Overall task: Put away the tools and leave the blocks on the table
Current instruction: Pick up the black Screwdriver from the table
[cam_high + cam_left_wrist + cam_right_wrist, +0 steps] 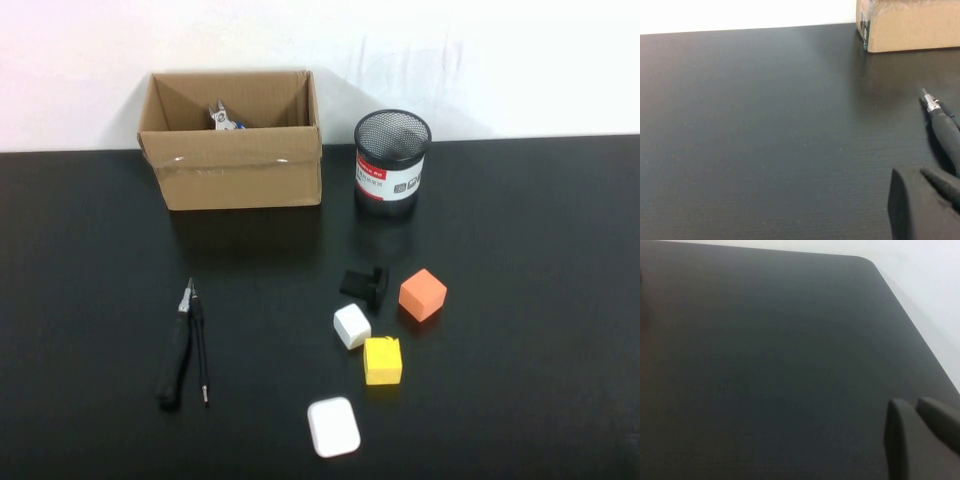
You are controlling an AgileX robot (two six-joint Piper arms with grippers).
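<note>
Left tool [920, 200]: high over the table [765, 125], fingers close together, holding nothing, near the handle end of the black-handled knife [942, 127]. Right tool [922, 432]: over bare table near the right corner, fingers narrow, empty.

Knife lies front-left, the thin black driver [201, 350] touching alongside (both slim, the knife's metal tip toward the box, the driver's toward the front). Blue-handled cutters [222, 118] sit inside the cardboard box [240, 175].

Orange block [422, 294], white block [352, 326] and yellow block [382, 361] cluster right of centre, beside a black clip piece [365, 284]. Mesh cup [392, 160] carries a red-and-white label, text unreadable. White rounded case [333, 427] at front.
</note>
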